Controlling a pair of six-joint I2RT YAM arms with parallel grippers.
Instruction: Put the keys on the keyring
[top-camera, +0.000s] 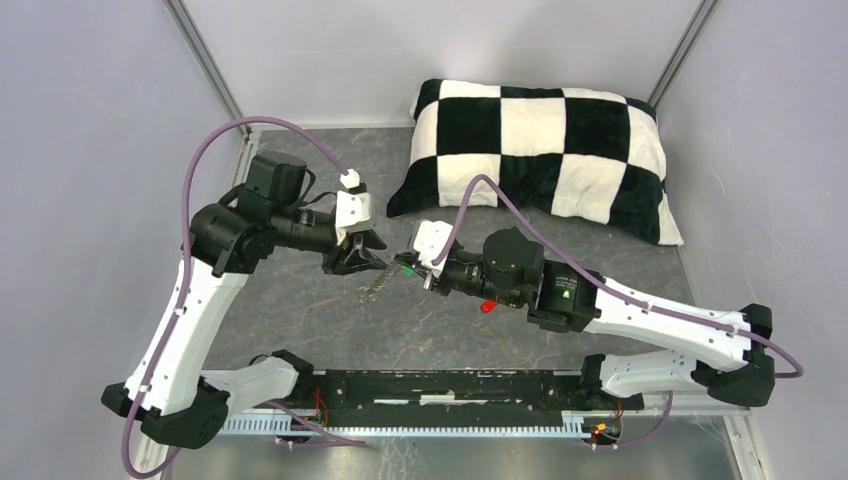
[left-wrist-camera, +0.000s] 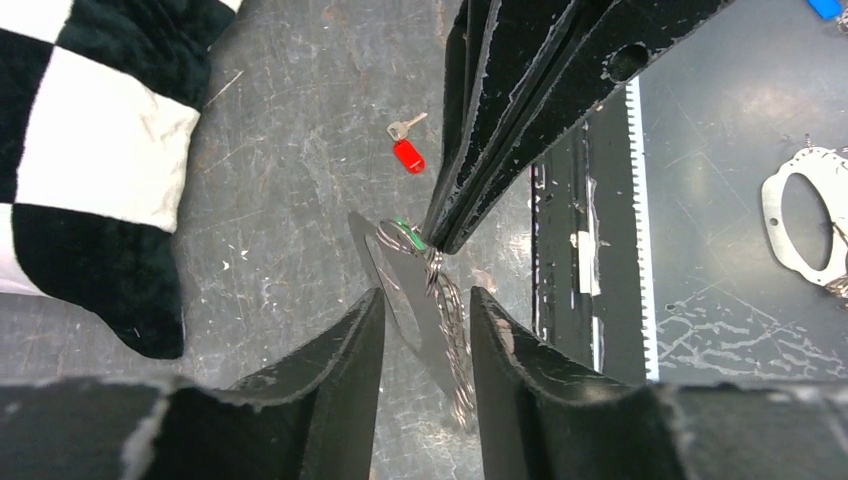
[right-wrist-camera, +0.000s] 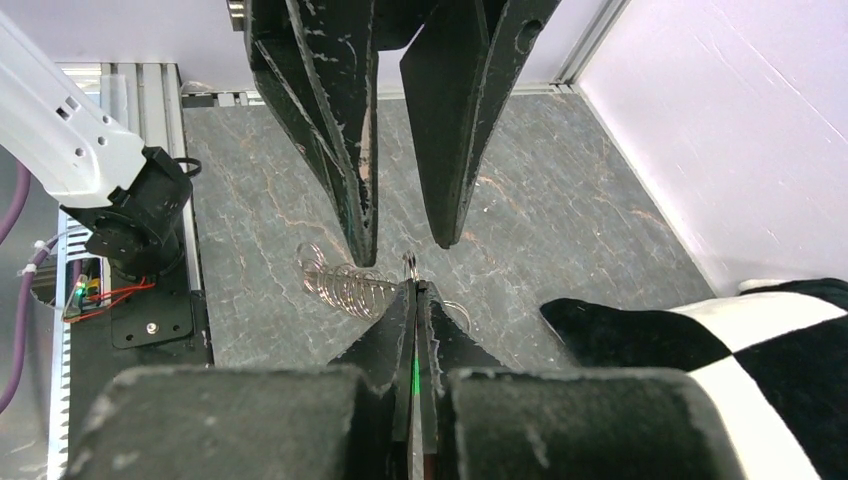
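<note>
The right end effector (right-wrist-camera: 415, 290) is pinched tight on the green key (left-wrist-camera: 408, 233), only a sliver of green showing between its closed fingers, and its tip sits right up against the left end effector (left-wrist-camera: 425, 312), whose fingers stand parted around the keyring (left-wrist-camera: 440, 310). The ring reads as a tangle of thin grey wire loops between and just beyond those open fingers; whether the left fingers actually touch the wire I cannot tell, and it seems to hang in the air from the right end effector's tip. My guess is that the threading of the first key is in hand: the green key is at the wire, and the next move calls for finding the loop's open end and sliding the key's small hole onto it, which needs the floppy ring steadied first (probably by the left fingers closing on it). The red key (top-camera: 487, 306) is untouched, lying on the desk just beside the right arm's wrist, a little nearer than the meeting point, so it is yet to do. Both arms reach inward from their bases at the near edge, the left one angled up and rightward with its forearm bent toward the centre, the right one stretched long and low to the left, so the two tips meet nose to nose. A checkered pillow (top-camera: 540, 150) lies along the far edge from the centre to the right, close behind the work.
</note>
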